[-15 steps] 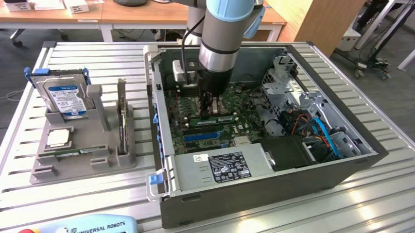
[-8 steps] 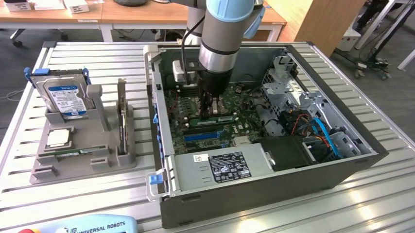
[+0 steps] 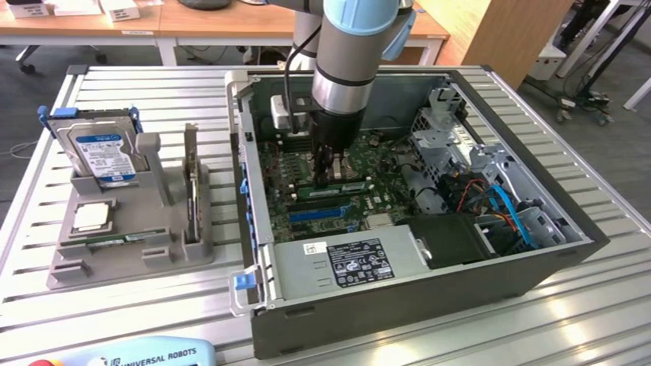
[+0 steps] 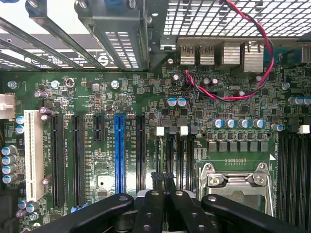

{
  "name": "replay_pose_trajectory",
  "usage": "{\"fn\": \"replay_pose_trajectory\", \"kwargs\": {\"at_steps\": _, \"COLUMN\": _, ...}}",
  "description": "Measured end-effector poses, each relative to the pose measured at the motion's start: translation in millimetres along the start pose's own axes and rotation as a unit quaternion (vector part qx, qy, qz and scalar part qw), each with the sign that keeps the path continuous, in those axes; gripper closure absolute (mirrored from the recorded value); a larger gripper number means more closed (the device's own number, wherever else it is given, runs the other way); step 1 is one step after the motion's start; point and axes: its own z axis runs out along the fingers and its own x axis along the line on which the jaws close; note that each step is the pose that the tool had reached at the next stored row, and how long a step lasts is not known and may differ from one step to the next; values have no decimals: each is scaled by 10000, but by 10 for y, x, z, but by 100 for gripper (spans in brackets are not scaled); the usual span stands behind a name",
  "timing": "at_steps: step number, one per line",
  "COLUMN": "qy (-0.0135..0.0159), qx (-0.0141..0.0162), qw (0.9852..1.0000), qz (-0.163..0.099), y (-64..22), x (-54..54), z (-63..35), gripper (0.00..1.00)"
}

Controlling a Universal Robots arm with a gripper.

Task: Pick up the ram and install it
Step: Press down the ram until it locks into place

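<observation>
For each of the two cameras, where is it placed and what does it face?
Exterior view: off the arm, above the slatted metal table, looking down at the open grey computer case; the arm descends into it.
Wrist view: on the wrist, facing the green motherboard; the black gripper shows.
Shared: the motherboard and gripper.
</observation>
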Motion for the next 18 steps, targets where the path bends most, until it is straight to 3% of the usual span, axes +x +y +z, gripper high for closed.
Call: {"fn": "replay_pose_trajectory", "kwargs": {"at_steps": 18, "qy": -1, "qx": 0, "qw": 10000, "qz": 0, "y": 0, "x": 0, "z": 17, "gripper": 90}}
